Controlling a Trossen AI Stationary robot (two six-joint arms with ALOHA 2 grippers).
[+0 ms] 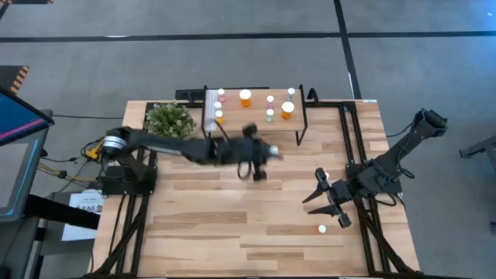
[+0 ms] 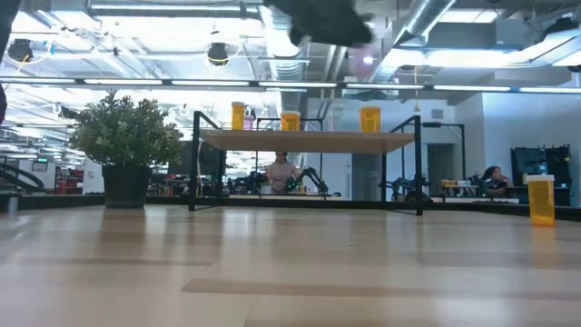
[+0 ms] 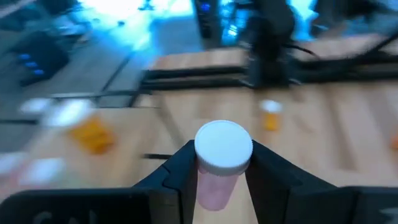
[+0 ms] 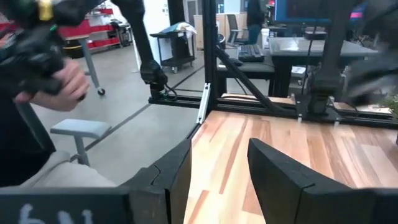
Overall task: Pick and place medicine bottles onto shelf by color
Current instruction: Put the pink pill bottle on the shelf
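Observation:
My left gripper [image 1: 262, 159] hangs high over the table's middle, in front of the shelf [image 1: 232, 116], shut on a pink bottle [image 3: 217, 180] with a white cap. The shelf [image 2: 309, 139] carries several bottles, among them orange ones [image 2: 290, 119] and a pink one [image 2: 249, 118], all upright on their bases. My right gripper [image 1: 319, 194] waits open near the table's right side, with nothing between its fingers [image 4: 217, 155]. A white-capped bottle [image 1: 322, 177] stands right beside it, and an orange bottle [image 1: 322, 229] stands nearer the table's near edge. My left gripper holds the pink bottle by its body just under the white cap [image 3: 222, 148], pinched between the two fingers [image 3: 180, 171]. The bottle is lifted clear, high above the tabletop [image 2: 363, 59], with its cap end turned toward the wrist camera.
A potted plant [image 1: 169, 120] stands at the shelf's left end. Black frame rails [image 1: 353, 147] run along the table's right side by the right arm. A person [image 4: 43, 81] stands beyond the table in the right wrist view. Bare wood [image 1: 217, 209] lies in front of the shelf.

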